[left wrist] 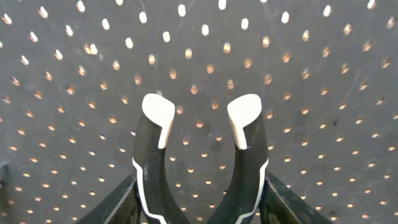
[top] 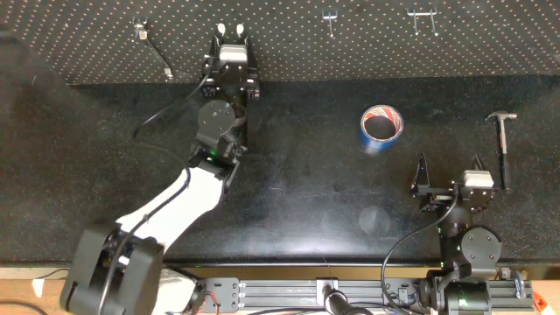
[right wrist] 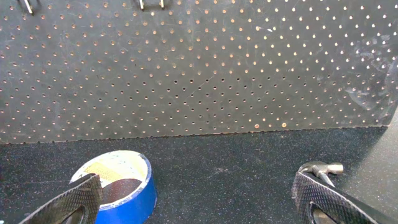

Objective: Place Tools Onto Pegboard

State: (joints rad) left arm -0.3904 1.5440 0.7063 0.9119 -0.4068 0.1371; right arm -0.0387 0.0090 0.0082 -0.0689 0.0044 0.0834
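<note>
Left jaws apart, holding a tool with black-and-white handles, close before the pegboard (top: 350,44); right jaws wide apart over the worktop (top: 297,166), near tape roll (top: 382,110) and hammer (top: 502,149).

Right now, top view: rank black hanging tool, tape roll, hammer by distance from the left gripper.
1. Black hanging tool, on the pegboard just left of the left gripper.
2. Tape roll, right of centre.
3. Hammer, far right.
</note>
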